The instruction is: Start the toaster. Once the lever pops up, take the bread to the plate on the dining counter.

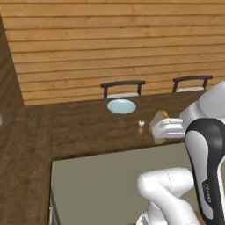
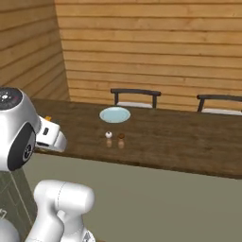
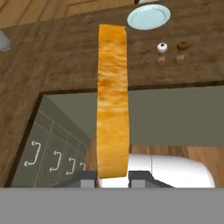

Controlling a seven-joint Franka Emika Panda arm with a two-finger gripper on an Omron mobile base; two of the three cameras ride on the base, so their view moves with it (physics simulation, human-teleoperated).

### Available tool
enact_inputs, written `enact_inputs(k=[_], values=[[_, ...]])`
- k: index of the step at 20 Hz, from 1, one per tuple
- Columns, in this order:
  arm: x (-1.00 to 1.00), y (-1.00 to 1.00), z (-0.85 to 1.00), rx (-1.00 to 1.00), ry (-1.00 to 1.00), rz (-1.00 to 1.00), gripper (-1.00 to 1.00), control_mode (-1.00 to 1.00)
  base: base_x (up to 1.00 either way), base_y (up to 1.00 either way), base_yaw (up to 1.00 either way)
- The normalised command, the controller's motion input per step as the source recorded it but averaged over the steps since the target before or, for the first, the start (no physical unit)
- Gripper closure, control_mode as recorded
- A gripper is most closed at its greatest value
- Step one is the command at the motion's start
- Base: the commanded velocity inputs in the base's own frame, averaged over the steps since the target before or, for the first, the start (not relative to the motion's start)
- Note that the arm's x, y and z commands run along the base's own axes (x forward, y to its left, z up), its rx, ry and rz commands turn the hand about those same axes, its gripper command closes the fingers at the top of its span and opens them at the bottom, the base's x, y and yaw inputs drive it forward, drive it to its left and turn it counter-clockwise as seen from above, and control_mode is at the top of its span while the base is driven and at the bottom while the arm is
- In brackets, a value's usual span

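My gripper (image 3: 113,178) is shut on the bread (image 3: 113,100), a tan-orange slice seen edge-on and standing straight up between the two dark fingertips (image 3: 87,179). The bread hangs over the near edge of the dining counter (image 3: 57,57), a dark wood-grain top. Far across that top lies the plate (image 3: 148,16), pale blue-green and round, with nothing on it. From the base, the plate (image 1: 121,106) lies ahead of my hand, where a sliver of bread (image 1: 165,114) pokes out. The toaster is out of view.
Two small shakers (image 3: 162,47) (image 3: 182,45) stand on the counter just near of the plate, also seen as shakers (image 2: 108,135). Two dark chairs (image 1: 123,88) (image 1: 192,82) sit behind the counter against a wood-plank wall. Drawer fronts (image 3: 52,153) lie below at the left.
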Motion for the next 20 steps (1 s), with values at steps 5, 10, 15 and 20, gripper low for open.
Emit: enact_inputs(k=[5, 10, 15, 20], values=[[0.00, 0.00, 0.00, 0.00, 0.00, 0.00, 1.00, 1.00, 0.97, -0.14, 0.22], [0.00, 0.00, 0.00, 0.00, 0.00, 0.00, 1.00, 1.00, 0.46, -0.06, 0.16], [0.00, 0.00, 0.00, 0.00, 0.00, 0.00, 1.00, 1.00, 0.07, -0.01, 0.00], [0.91, -0.57, -0.04, 0.06, 0.11, 0.15, 1.00, -1.00, 0.00, 0.00, 0.00]])
